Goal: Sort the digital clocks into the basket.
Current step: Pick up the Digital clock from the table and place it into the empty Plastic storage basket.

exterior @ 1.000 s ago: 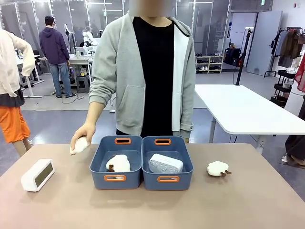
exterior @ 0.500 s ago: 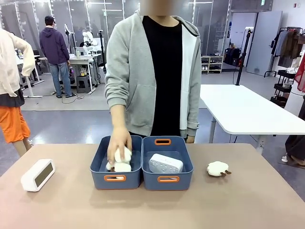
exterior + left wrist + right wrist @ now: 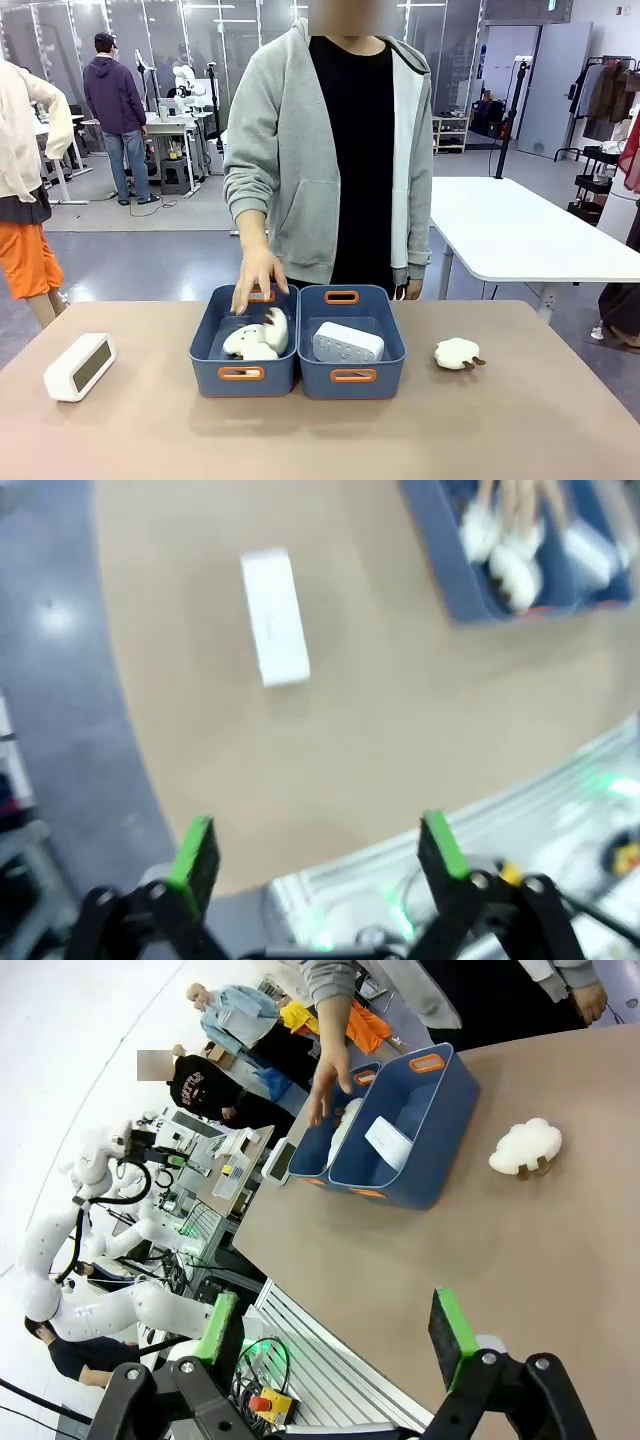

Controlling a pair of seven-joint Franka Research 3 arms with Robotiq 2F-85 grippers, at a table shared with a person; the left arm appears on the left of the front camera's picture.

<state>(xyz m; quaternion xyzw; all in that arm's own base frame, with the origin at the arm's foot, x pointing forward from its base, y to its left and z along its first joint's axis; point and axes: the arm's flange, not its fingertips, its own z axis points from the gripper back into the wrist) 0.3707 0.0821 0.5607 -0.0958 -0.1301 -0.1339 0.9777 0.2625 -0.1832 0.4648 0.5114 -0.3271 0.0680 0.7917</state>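
Note:
A white digital clock with a grey screen (image 3: 79,366) (image 3: 274,617) lies on the table at the far left. The other white clock, with a dotted front (image 3: 347,342) (image 3: 387,1143), lies inside the right-hand blue basket (image 3: 352,377) (image 3: 425,1150). The left blue tub (image 3: 241,375) (image 3: 452,566) holds two cream plush sheep (image 3: 256,338); a person's hand (image 3: 257,276) hovers over its far rim. My left gripper (image 3: 318,848) hangs open high above the near table edge, well away from the grey-screen clock. My right gripper (image 3: 338,1332) is open too, above the table's near right side.
A third plush sheep (image 3: 458,353) (image 3: 526,1147) stands on the table right of the tubs. The person in a grey hoodie stands at the far edge. Bare tabletop runs along the near side in front of the tubs.
The person carried a plush sheep from the table's left into the left tub, let it go, and lifted the hand to the tub's far rim.

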